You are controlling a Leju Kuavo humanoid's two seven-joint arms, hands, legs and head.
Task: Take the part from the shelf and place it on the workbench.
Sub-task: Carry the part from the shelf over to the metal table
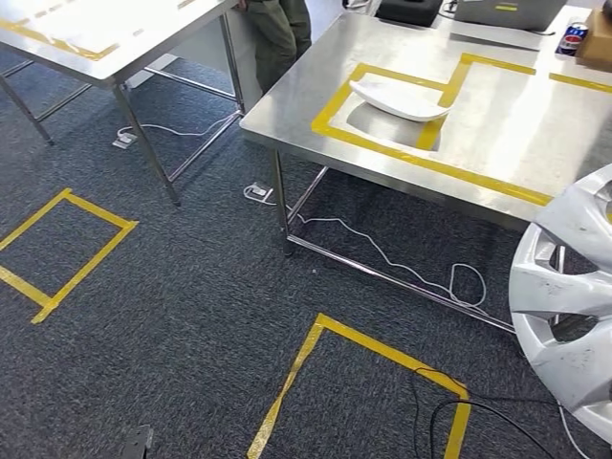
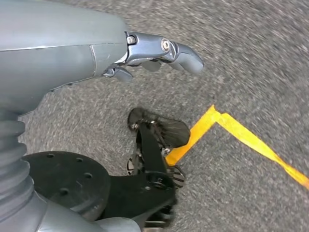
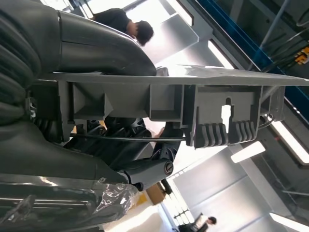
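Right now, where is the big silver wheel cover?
The wheel cover is at the right edge of the head view, held up off the floor by the right hand, just in front of the steel table.

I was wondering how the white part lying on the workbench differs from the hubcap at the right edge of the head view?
The white part is a plain, elongated, solid shell; the hubcap is round with spokes and openings.
The white part lies flat on the workbench, inside a yellow tape outline; the hubcap stands tilted off the bench, in front of its near edge, partly out of frame.
In the right wrist view the right hand grips the hubcap; nothing touches the white part.
Both are light-coloured.
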